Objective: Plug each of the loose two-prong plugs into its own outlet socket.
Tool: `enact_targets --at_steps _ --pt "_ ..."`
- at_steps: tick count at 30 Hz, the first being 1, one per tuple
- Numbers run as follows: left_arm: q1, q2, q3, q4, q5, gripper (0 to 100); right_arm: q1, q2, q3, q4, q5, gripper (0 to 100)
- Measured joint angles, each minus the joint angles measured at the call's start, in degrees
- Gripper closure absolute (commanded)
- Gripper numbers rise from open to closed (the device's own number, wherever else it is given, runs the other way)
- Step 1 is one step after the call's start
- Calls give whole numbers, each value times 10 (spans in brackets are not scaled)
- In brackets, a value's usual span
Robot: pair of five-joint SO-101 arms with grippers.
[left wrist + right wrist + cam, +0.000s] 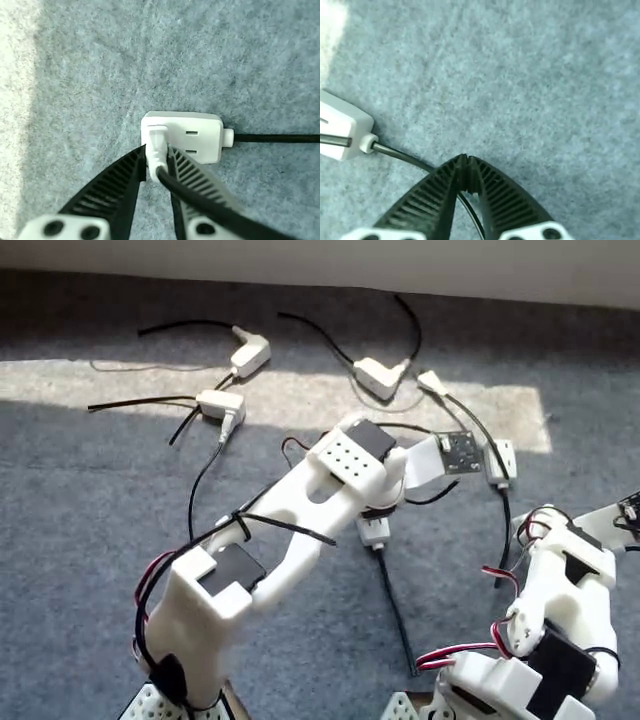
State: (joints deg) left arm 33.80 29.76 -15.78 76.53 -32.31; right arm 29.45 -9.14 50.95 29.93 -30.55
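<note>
In the left wrist view my left gripper (156,159) is shut on a white two-prong plug (156,145) with a black cord. The plug stands on one end of a white outlet socket (185,136), whose other pair of slots is free. In the high view that socket (374,531) lies just under the left arm's wrist. My right gripper (465,170) is shut low over the carpet, and a black cord (402,156) runs under its fingertips. That cord leads to another white socket (342,131). A loose plug (431,382) lies farther back.
Grey carpet covers the floor. At the back left lie two white plug-and-socket pieces (250,355) (221,405), and another one (378,378) lies at the back middle. A white socket (500,462) sits right of the left arm. Black cords trail between them.
</note>
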Motion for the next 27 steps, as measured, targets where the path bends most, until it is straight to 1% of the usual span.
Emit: enact_targets --at_steps 4,11,17,22,27 --pt "-12 -1 26 -18 -10 995 0 0 0 0 0 992" --pt "-18 -1 33 -21 -40 995 0 0 0 0 0 992" --pt "-47 17 39 -55 -40 995 0 0 0 0 0 992" --pt "-58 69 -11 -55 -39 995 0 0 0 0 0 992" --pt "-61 142 -119 -1 -39 995 0 0 0 0 0 992"
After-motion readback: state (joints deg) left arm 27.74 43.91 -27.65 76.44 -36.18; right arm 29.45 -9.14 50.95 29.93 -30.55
